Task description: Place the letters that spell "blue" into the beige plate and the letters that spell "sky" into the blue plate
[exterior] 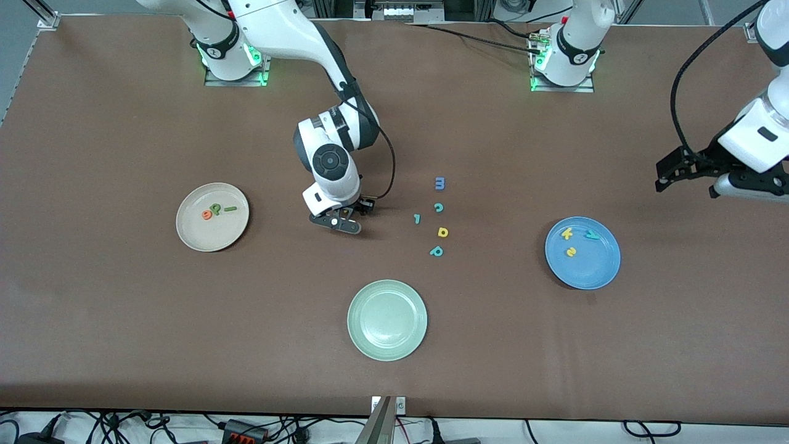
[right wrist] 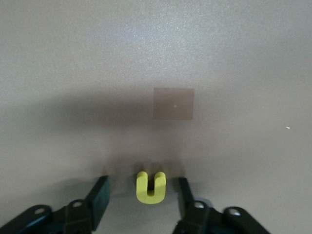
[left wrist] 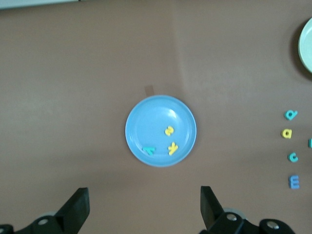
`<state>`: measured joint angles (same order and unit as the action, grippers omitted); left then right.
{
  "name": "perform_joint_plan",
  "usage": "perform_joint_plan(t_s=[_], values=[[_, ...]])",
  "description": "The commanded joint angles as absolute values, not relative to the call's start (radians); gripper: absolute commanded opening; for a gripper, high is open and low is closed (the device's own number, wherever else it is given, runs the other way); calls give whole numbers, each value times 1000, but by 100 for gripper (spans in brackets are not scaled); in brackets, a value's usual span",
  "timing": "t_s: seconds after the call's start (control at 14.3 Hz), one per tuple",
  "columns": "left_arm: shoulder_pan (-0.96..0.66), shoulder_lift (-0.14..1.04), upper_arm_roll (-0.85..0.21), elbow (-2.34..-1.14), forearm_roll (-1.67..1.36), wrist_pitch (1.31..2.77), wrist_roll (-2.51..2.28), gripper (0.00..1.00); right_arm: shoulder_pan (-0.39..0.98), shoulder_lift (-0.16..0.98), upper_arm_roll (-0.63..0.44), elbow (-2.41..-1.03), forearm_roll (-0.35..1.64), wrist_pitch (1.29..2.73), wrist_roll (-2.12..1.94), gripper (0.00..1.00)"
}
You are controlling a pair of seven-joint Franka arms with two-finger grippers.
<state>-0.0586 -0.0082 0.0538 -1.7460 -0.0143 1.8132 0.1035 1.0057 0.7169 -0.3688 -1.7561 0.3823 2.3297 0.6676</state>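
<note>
Right gripper (right wrist: 139, 202) is down on the table mid-way between the beige plate (exterior: 185, 231) and the loose letter cluster, jaws either side of the yellow "u" (right wrist: 150, 187) but not touching it yet, so nothing is gripped. I'd keep the letter centred between the fingers, close gently, then lift straight up before swinging to the beige plate. The "u" is a tiny bright-yellow foam piece lying flat. Left gripper (left wrist: 144, 212) hangs over the table's left-arm end above the blue plate (left wrist: 146, 122), wide open, still moving.
</note>
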Motion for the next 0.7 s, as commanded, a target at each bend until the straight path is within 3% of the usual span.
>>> perform_joint_plan(t_s=[0.0,0.28,0.63], values=[[-75,-14,68,-1721,-32,1737,100,100,1008,715,-373,-1763,400,2333,666,53],[-81,-14,64,-1710,-32,1735,100,100,999,709,-373,-1764,400,2326,667,28],[-84,-12,66,-1710,-32,1732,100,100,985,695,-374,-1759,400,2324,658,22]])
